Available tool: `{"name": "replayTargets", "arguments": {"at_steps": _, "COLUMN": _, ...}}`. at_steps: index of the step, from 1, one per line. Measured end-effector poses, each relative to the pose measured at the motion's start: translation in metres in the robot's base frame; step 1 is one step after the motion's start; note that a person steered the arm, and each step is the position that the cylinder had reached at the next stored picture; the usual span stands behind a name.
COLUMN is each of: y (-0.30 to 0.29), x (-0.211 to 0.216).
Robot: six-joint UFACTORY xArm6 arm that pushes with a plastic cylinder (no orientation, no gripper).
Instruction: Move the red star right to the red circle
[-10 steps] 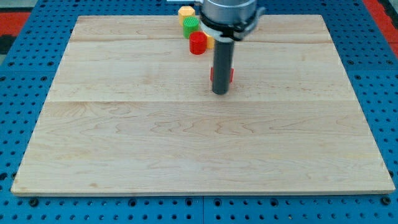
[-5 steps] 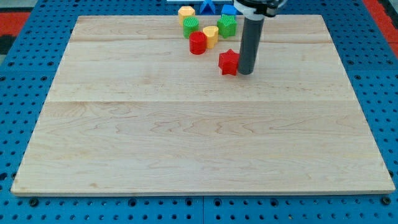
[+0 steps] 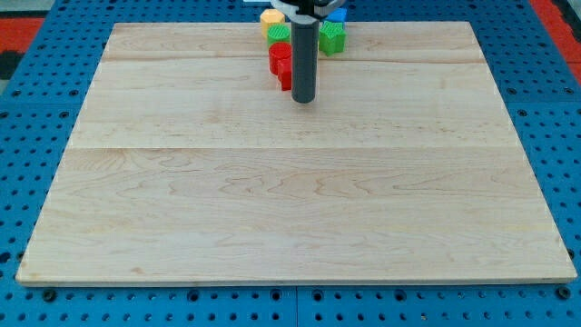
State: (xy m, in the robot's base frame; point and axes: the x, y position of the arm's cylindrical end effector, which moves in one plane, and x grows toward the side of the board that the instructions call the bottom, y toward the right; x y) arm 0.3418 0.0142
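My tip [image 3: 304,99] rests on the counter [image 3: 290,200] near the view's top, just right of 2 red pieces. The rod carries no hand, so nothing is clasped. The red circle [image 3: 279,55] sits above; the red star [image 3: 285,79], mostly hidden by the rod, touches it from below. A yellow block [image 3: 270,17], 2 green blocks [image 3: 279,34] [image 3: 332,37] and a blue block [image 3: 337,15] cluster behind.
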Motion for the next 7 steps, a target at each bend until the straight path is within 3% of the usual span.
{"name": "replayTargets", "arguments": {"at_steps": 2, "y": -0.001, "x": -0.042}}
{"name": "replayTargets", "arguments": {"at_steps": 4, "y": -0.001, "x": -0.049}}
{"name": "replayTargets", "arguments": {"at_steps": 6, "y": 0.005, "x": -0.032}}
{"name": "replayTargets", "arguments": {"at_steps": 7, "y": -0.029, "x": 0.022}}
